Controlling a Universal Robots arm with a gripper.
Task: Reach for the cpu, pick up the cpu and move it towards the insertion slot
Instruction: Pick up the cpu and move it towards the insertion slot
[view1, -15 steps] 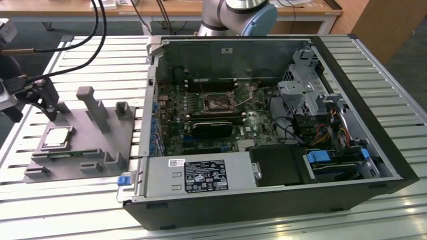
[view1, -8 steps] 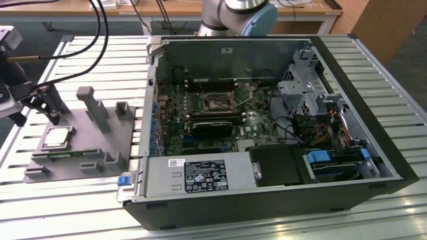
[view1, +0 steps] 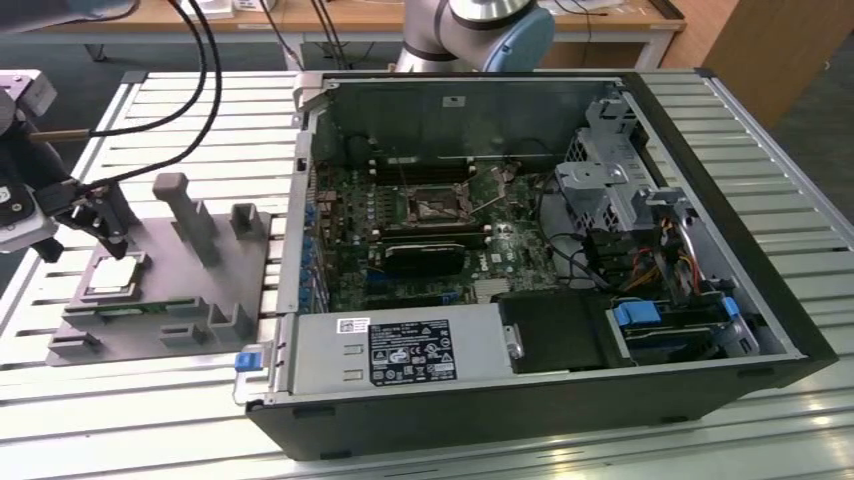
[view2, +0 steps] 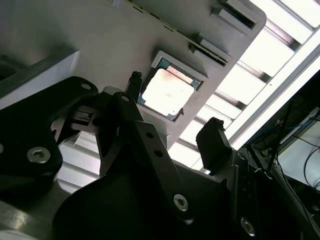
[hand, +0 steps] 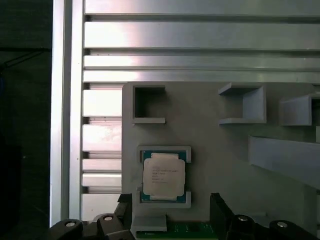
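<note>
Wide, empty claw (hand: 170, 201) above cpu (hand: 163, 176) in grey fixture (hand: 225, 165), cpu print unreadable, slot (view1: 437, 208) at three o'clock in exterior view

Chip (hand: 163, 175) has a pale silvery top with a teal-green edge. The block (hand: 225, 165) is plain matte grey. Table (hand: 200, 35) is shiny silver, striped with slats. Computer case (view1: 561, 410) is black, board (view1: 350, 275) dark green, one clip (view1: 247, 362) bright blue.

Cpu (hand: 163, 176) shiny metal; fixture (hand: 225, 170) matt grey plastic.
</note>
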